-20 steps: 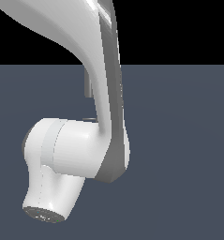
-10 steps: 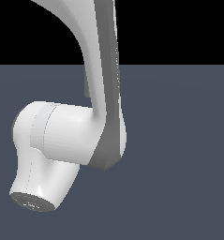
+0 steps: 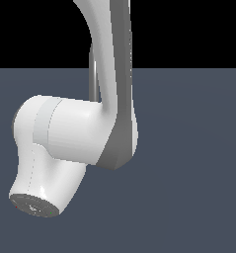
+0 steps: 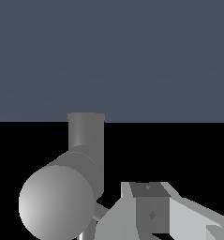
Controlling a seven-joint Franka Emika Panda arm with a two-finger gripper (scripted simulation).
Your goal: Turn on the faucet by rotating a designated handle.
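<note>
Faucet [image 4: 69, 187] sits just beside the gripper [image 4: 155, 220] in the wrist view; outside, the arm [image 3: 112, 99] hides nearly all of it. Whether the jaws are open is unclear. Push the handle [image 4: 100, 209] gently, sideways, keeping contact.

The robot arm [image 3: 75, 133] was glossy white, built of fat rounded links, with a mid-grey panel running down one side of the long link. A round dark-grey cap closed its lowest joint. In the wrist view, the tool [image 4: 153, 218] was angular, pale grey, faceted.
</note>
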